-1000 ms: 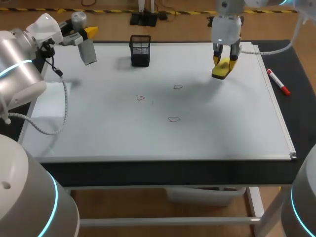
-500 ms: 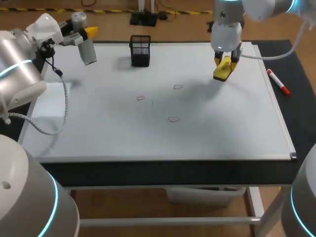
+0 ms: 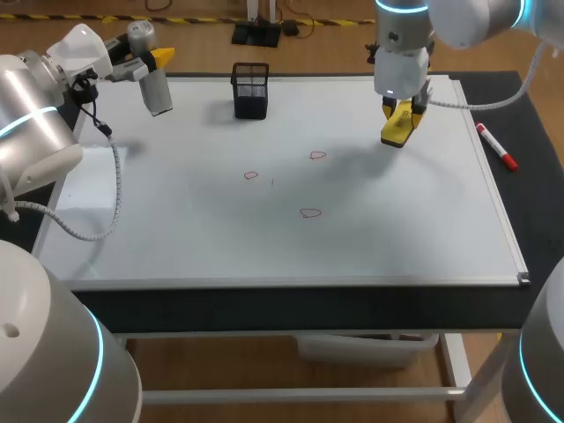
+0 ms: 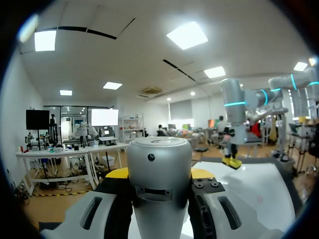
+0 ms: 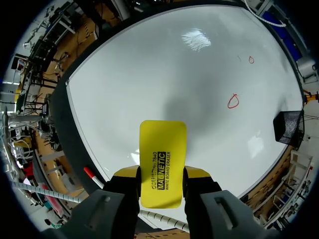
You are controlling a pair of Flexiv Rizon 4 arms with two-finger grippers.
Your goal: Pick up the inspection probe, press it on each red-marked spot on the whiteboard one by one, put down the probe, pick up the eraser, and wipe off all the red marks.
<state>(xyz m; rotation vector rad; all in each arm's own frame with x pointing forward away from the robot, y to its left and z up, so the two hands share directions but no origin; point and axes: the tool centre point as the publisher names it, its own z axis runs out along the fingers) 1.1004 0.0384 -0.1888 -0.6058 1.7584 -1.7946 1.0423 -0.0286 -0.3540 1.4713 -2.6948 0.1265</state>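
My left gripper (image 3: 152, 63) hovers over the whiteboard's far left corner, shut on the silver cylindrical probe (image 3: 155, 91). In the left wrist view the probe (image 4: 159, 184) fills the gap between the fingers of the left gripper (image 4: 159, 174). My right gripper (image 3: 401, 110) hangs above the board's far right part, shut on the yellow eraser (image 3: 396, 126). The eraser (image 5: 162, 159) sticks out ahead of the right gripper (image 5: 160, 175) in its wrist view. Three red marks (image 3: 317, 155) (image 3: 251, 174) (image 3: 309, 212) lie mid-board, left of the eraser. Two of these marks (image 5: 233, 101) (image 5: 250, 59) show ahead of it.
A black mesh basket (image 3: 250, 90) stands at the whiteboard's (image 3: 176, 229) far edge, between the two grippers. A red marker (image 3: 498, 147) lies on the dark table just off the board's right edge. The basket (image 5: 289, 129) also shows in the right wrist view.
My right wrist has turned and shifted slightly toward the near edge, with the eraser still in its grip. The left arm and probe have not moved.
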